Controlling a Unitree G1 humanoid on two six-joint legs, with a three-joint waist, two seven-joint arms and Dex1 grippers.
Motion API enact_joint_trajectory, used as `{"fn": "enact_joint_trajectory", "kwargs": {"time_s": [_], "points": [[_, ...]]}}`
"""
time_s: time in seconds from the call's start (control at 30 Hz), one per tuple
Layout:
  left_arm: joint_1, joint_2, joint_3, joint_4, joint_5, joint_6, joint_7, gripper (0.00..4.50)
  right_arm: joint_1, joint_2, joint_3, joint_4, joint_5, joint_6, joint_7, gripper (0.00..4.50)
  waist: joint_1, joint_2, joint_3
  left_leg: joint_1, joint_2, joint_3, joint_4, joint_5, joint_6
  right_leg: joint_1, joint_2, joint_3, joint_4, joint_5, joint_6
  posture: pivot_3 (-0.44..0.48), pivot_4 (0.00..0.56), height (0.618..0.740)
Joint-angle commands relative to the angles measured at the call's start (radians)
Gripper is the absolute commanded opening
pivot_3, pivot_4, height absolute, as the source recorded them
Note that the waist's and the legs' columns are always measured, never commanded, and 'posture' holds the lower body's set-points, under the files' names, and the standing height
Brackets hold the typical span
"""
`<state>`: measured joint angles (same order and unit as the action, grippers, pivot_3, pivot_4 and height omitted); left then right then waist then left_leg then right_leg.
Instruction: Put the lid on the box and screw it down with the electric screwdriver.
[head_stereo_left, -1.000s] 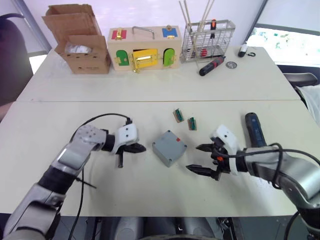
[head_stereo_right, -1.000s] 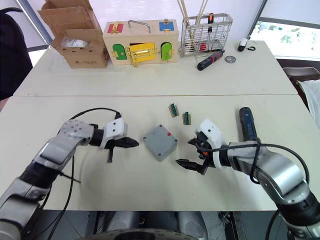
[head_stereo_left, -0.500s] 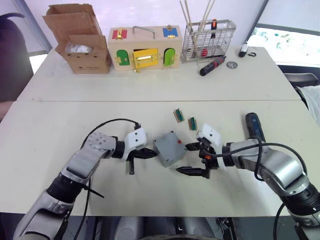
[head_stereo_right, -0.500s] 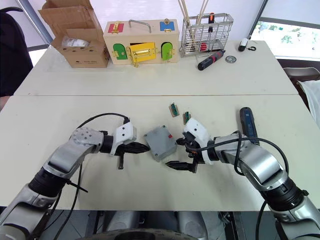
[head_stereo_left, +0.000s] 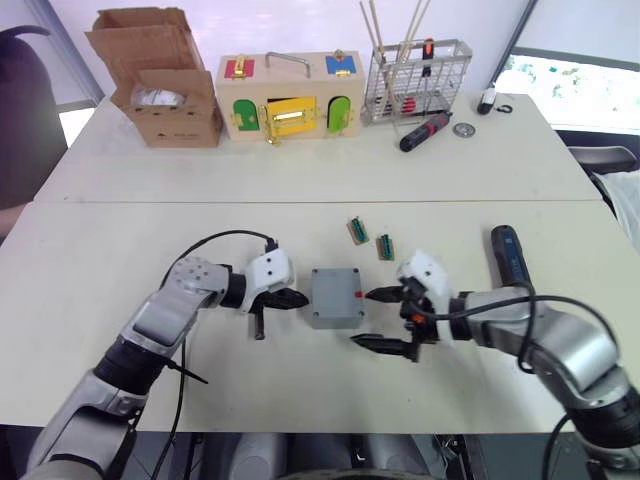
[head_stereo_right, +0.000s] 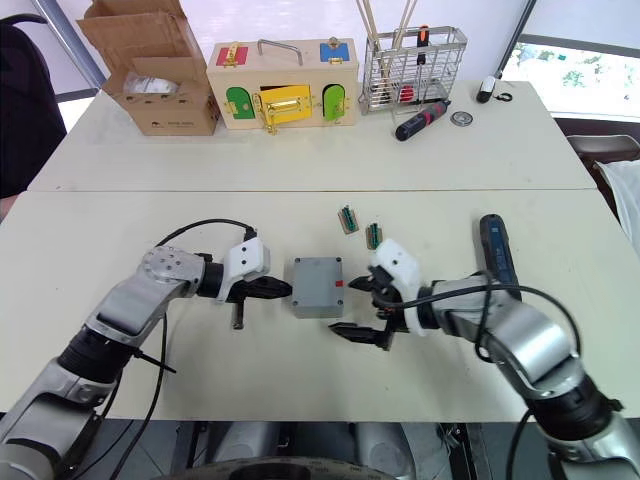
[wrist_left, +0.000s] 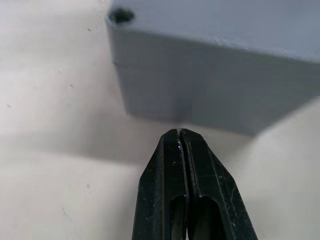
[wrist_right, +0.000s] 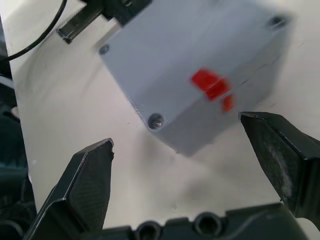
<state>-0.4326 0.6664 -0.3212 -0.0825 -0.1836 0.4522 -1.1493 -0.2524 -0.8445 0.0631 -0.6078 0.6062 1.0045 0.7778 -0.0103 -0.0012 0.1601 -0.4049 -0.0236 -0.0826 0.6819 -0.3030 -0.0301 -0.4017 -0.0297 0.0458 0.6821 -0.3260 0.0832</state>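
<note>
Flanking square matte grey plastic box (head_stereo_left: 335, 297), left end effector (head_stereo_left: 290, 299) clenched empty, right end effector (head_stereo_left: 376, 318) spread wide.

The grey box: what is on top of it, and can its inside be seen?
The lid sits on the box, with a red mark at its edge. Corner screw holes show; the inside is covered.
</note>
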Motion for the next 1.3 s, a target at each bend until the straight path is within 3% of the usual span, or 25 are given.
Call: {"fn": "enact_joint_trajectory", "kwargs": {"time_s": [0.03,0.13,0.33,0.57,0.83,1.27,1.3], "points": [[-0.017,0.035,0.107,-0.047,-0.079,0.049,-0.020,0.00,-0.049,-0.016,-0.145,-0.010,0.078,0.015,0.014,4.46,0.000,0.000,0.000,0.000,0.000,0.000,0.000,0.000,0.000,0.000,0.000,0.000,0.000,0.000,0.000,0.000,0.150,0.740],[-0.065,0.049,0.219,-0.098,-0.201,0.173,-0.015,0.00,-0.161,0.061,-0.154,0.111,0.046,-0.045,-0.038,4.46,-0.005,-0.001,0.000,0.000,0.000,0.000,0.000,0.000,0.000,0.000,0.000,0.000,0.000,0.000,0.000,0.000,0.150,0.740],[-0.114,0.079,0.347,-0.170,-0.305,0.310,0.061,0.00,-0.327,0.220,0.021,0.455,-0.194,-0.275,-0.117,4.46,-0.007,-0.001,0.000,0.000,0.000,0.001,-0.001,0.000,0.000,-0.002,0.000,0.000,0.001,0.000,0.000,0.000,0.150,0.740],[-0.063,0.066,0.441,-0.289,-0.408,0.456,0.202,0.00,-0.479,0.382,0.100,0.841,-0.338,-0.507,-0.102,4.46,-0.009,-0.001,0.001,-0.003,0.000,0.002,-0.001,0.004,-0.006,-0.007,0.001,0.001,0.002,0.000,0.000,0.000,0.150,0.740],[-0.002,0.045,0.419,-0.349,-0.430,0.473,0.298,0.00,-0.525,0.461,0.114,1.008,-0.423,-0.615,-0.090,2.32,-0.008,-0.001,0.000,-0.003,0.000,0.002,-0.001,0.004,-0.008,-0.007,0.000,0.001,0.002,0.000,0.000,0.000,0.150,0.740],[0.034,0.061,0.326,-0.318,-0.367,0.383,0.307,0.00,-0.505,0.480,0.078,1.021,-0.454,-0.620,-0.103,2.32,-0.010,-0.001,0.000,-0.003,0.000,0.002,-0.001,0.004,-0.008,-0.007,0.000,0.001,0.002,0.000,0.000,0.000,0.150,0.740],[0.034,0.062,0.323,-0.318,-0.365,0.380,0.306,0.00,-0.505,0.481,0.076,1.025,-0.458,-0.621,-0.106,1.73,-0.010,-0.001,0.000,-0.003,0.000,0.002,-0.001,0.004,-0.008,-0.007,0.000,0.001,0.002,0.000,0.000,0.000,0.150,0.740]]}}
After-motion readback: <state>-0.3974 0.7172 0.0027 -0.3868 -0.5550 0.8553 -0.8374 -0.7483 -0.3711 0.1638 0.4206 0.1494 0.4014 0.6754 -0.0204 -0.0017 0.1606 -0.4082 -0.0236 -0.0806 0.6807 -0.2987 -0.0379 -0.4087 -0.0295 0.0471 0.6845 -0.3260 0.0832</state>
